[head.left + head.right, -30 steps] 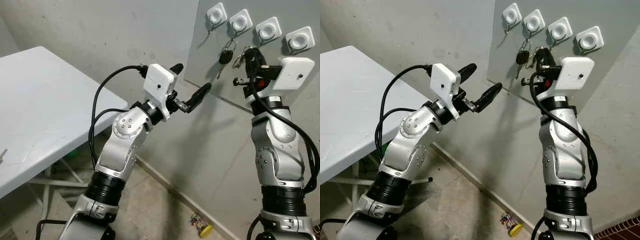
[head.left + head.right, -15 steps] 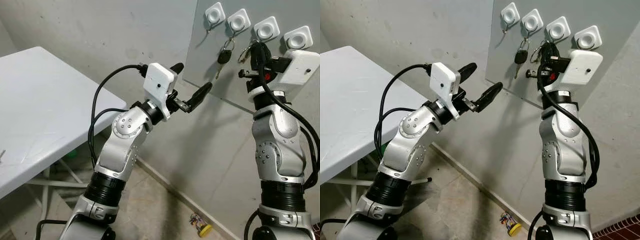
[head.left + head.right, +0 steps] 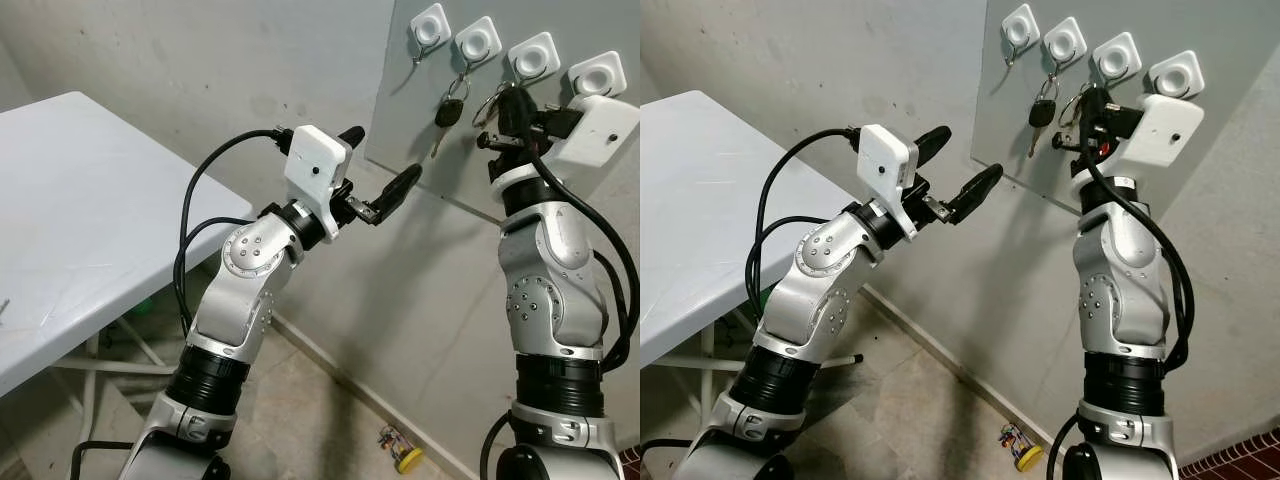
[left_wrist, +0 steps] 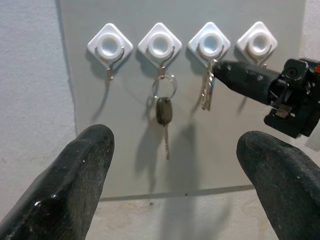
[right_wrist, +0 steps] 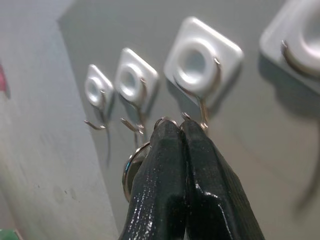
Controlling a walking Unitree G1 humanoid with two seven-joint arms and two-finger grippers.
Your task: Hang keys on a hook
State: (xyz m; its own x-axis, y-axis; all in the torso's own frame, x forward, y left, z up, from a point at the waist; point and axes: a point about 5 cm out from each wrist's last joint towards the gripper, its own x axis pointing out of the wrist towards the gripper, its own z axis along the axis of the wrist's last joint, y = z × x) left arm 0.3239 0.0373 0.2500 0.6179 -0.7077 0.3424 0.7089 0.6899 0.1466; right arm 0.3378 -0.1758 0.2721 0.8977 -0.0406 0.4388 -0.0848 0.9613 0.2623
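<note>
Grey wall panel (image 3: 440,150) carries four white hooks in a row. Right gripper (image 5: 181,131) is raised at the third hook (image 5: 200,65), fingers pinched together on the key ring (image 5: 131,167), keys (image 4: 206,92) hanging just below that hook. Left gripper (image 3: 385,170) spread wide, well clear. Car key (image 4: 164,112) hangs on the second hook (image 4: 160,46).

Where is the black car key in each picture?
Left eye view: the black car key hangs near the top, under the second hook from the left.
Right eye view: the key hangs near the top, right of the middle.
Left wrist view: the key hangs in the middle, between the left gripper's fingers.
Right wrist view: I cannot make it out.
Shared landmark: the row of four white hooks.
</note>
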